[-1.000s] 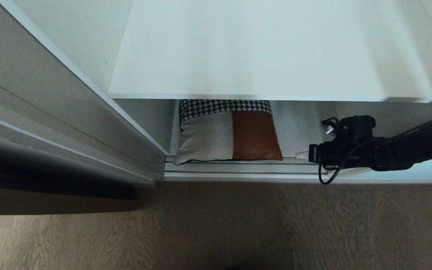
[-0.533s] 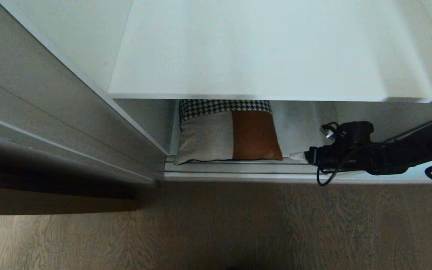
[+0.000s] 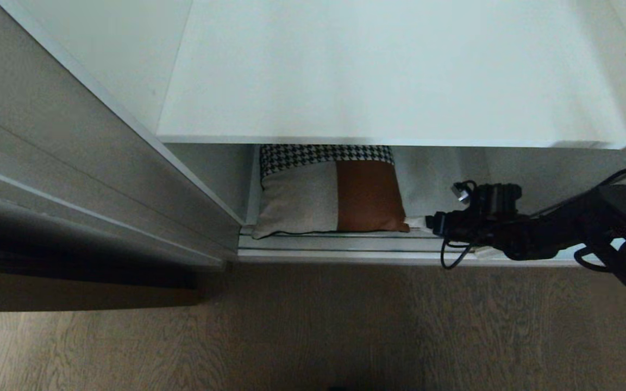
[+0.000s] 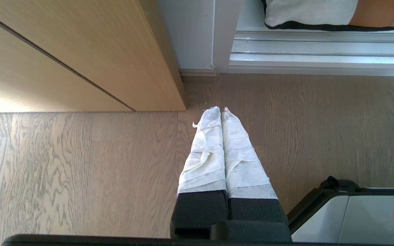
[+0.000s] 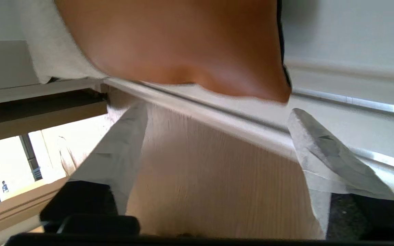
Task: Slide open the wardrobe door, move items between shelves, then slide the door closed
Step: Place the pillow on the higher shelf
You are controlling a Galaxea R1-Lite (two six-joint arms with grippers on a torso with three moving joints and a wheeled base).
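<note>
The patchwork cushion (image 3: 329, 190) lies on the wardrobe's bottom board, under a white shelf (image 3: 389, 70). Its brown leather panel (image 5: 183, 41) fills the upper middle of the right wrist view. My right gripper (image 3: 419, 222) reaches in from the right, low over the door track, close beside the cushion's near right corner. It is open (image 5: 217, 111), with only floor and rail between its wrapped fingers. A pale-blue sliver of the sliding wardrobe door (image 3: 569, 254) shows behind that arm. My left gripper (image 4: 220, 110) hangs shut and empty over the floor, outside the head view.
The silver door track (image 4: 320, 51) runs along the wardrobe's front edge. A tan wood door (image 4: 63, 51) stands at the left, next to the wardrobe's side panel (image 3: 101, 163). Wood floor (image 3: 313, 326) lies in front. Part of my base (image 4: 354, 215) shows beside the left gripper.
My right gripper has moved left along the track toward the cushion's corner and sunk a little. The shelf and cushion have not moved.
</note>
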